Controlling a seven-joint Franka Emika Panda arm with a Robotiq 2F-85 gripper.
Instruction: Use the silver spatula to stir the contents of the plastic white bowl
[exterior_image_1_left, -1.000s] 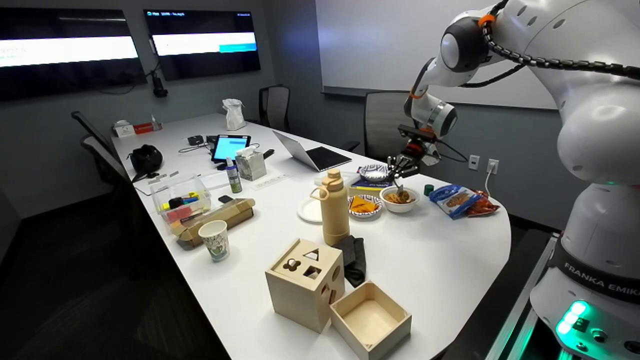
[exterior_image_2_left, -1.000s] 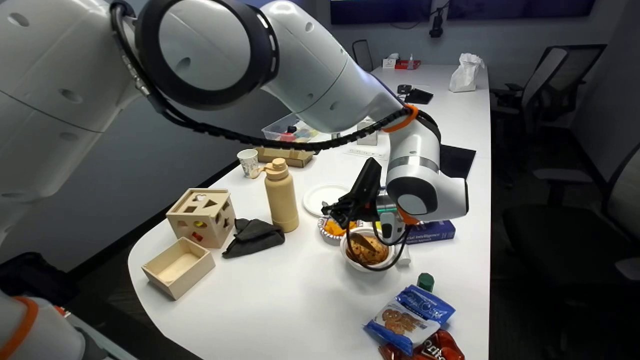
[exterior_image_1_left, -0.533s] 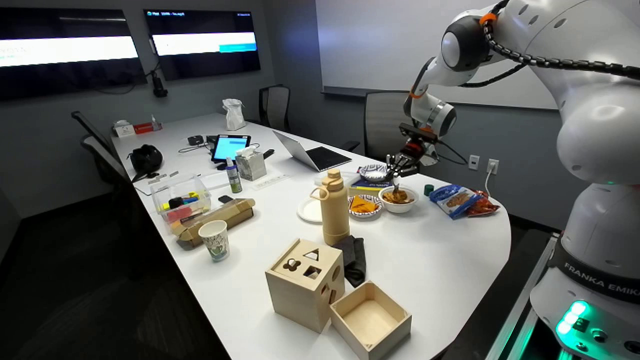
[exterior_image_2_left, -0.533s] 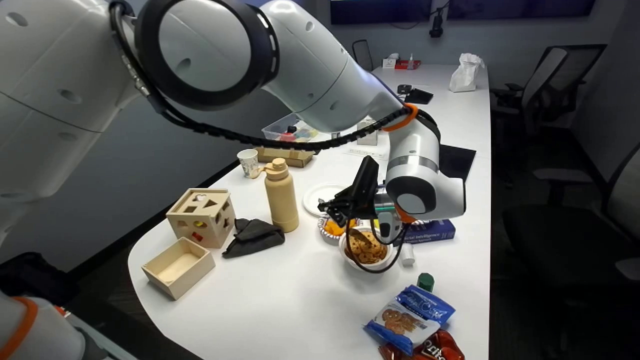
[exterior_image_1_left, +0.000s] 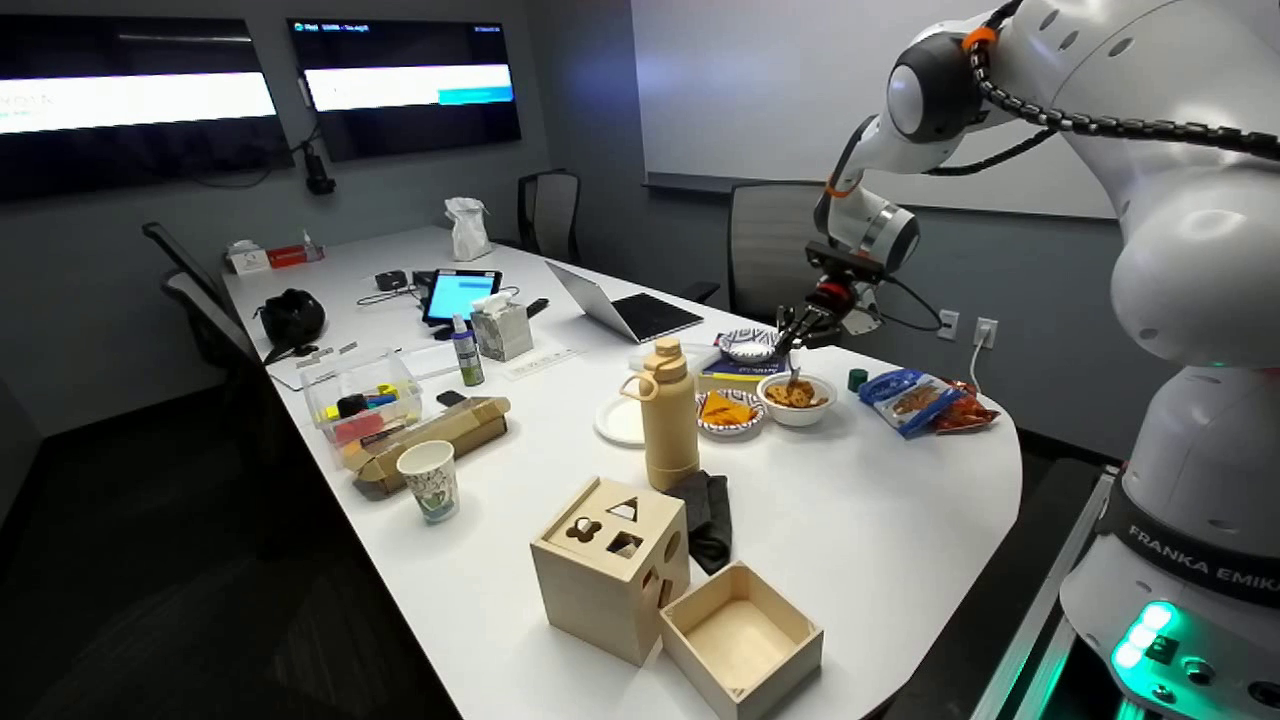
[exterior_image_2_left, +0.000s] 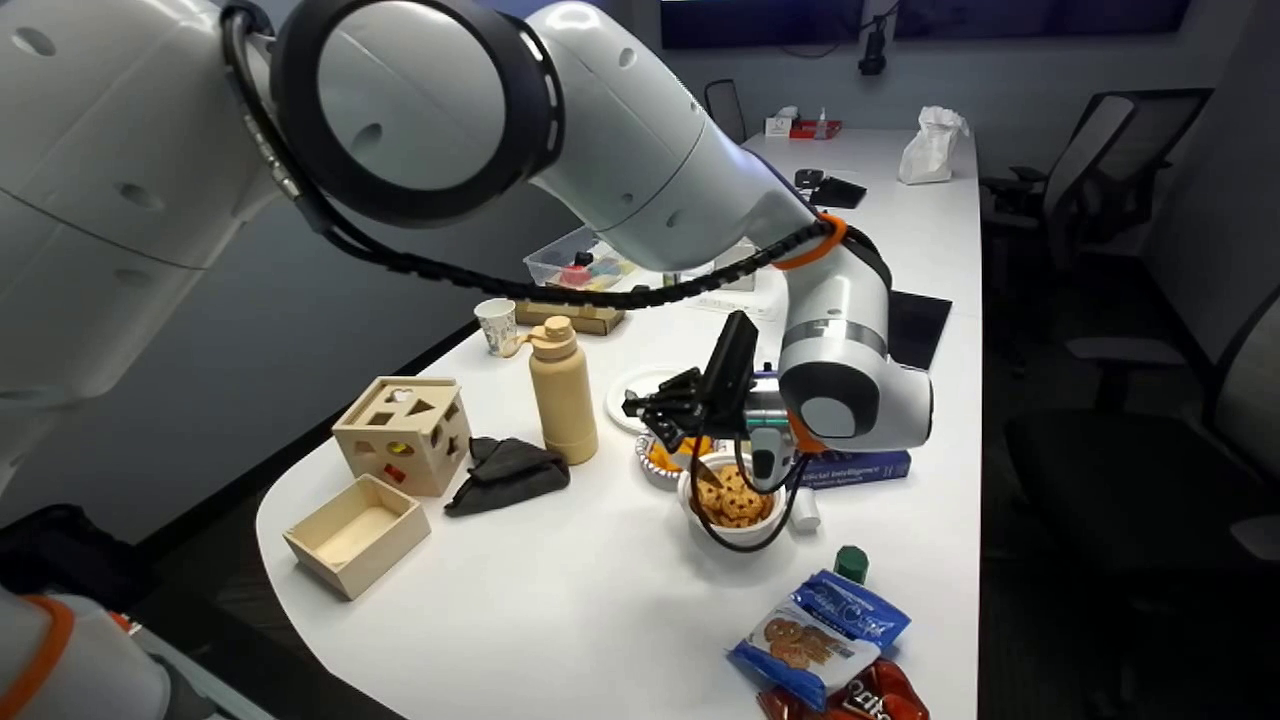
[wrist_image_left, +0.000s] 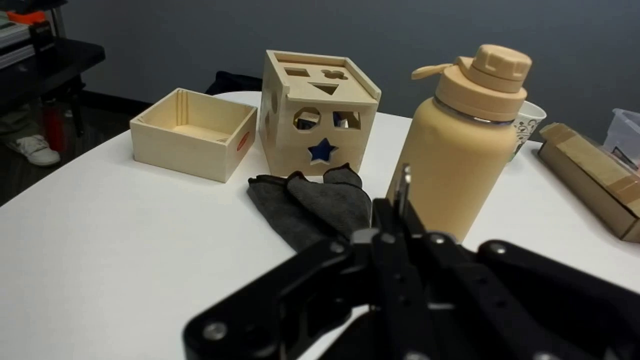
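The plastic white bowl (exterior_image_1_left: 798, 414) stands upright on the table with brown cookies in it; it also shows in an exterior view (exterior_image_2_left: 688, 512), partly behind the arm's cable. It is out of the wrist view. My gripper (exterior_image_1_left: 786, 342) is above the bowl's far side, its fingers closed on the silver spatula (exterior_image_1_left: 794, 372). The spatula slants down, its lower end among the cookies near the rim; the blade shows dark in an exterior view (exterior_image_2_left: 707, 473). In the wrist view the gripper (wrist_image_left: 392, 212) pinches the spatula's handle (wrist_image_left: 404, 187), whose tip sticks out beyond the fingers.
A patterned bowl of orange chips (exterior_image_1_left: 728, 429) stands beside the white bowl. A tan bottle (exterior_image_1_left: 670, 430), a dark cloth (exterior_image_1_left: 705, 520), a wooden shape box (exterior_image_1_left: 605, 570), a book (exterior_image_2_left: 860, 466), a green cap (exterior_image_2_left: 851, 563) and snack bags (exterior_image_2_left: 825, 640) lie around.
My gripper and the spatula have shifted slightly; the blade has moved across the cookies toward the bowl's edge near the chips. The cookies have changed position, with more of them showing.
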